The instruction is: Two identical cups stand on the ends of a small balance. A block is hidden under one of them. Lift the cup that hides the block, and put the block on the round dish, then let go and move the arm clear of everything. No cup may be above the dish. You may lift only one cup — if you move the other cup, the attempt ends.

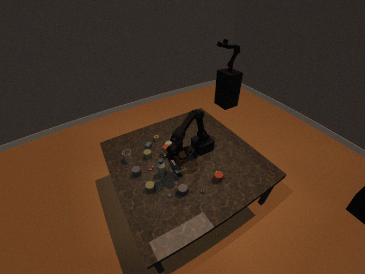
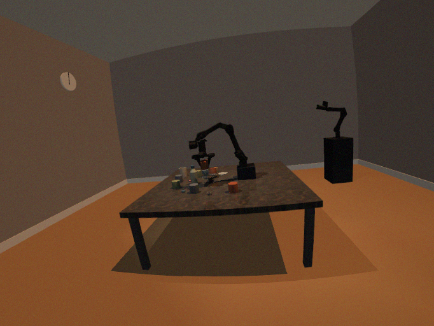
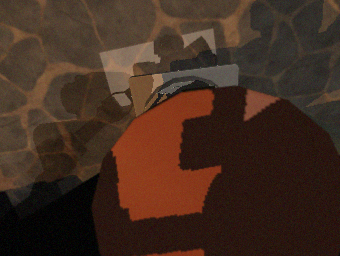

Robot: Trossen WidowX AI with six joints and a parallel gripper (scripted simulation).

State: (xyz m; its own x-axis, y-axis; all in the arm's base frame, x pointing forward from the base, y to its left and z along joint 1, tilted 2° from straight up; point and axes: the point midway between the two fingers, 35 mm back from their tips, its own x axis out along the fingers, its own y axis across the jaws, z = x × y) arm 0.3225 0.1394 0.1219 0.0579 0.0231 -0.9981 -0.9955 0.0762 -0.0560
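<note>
My gripper [image 1: 178,160] [image 2: 204,165] is shut on an orange-red cup [image 2: 204,163] [image 3: 160,165], held upright above the table. The cup fills the lower wrist view. Below it is a pale, squarish end of the balance [image 3: 227,76], dark and partly hidden in the top and exterior views. The other orange-red cup [image 1: 165,148] [image 2: 213,170] stands beyond the arm. A pale round dish [image 1: 168,143] [image 2: 223,173] is near that cup. I cannot make out the block; the held cup and shadows hide much of the area beneath.
A bottle [image 1: 161,169] [image 2: 193,176] stands close beside the gripper. Around it are green cylinders [image 1: 150,187] [image 1: 147,154], grey-blue cylinders [image 1: 182,190] [image 1: 136,171] and a clear glass [image 1: 127,155]. An orange-red cylinder [image 1: 218,176] [image 2: 233,187] stands apart. A pale rectangle [image 1: 181,235] lies at the table edge.
</note>
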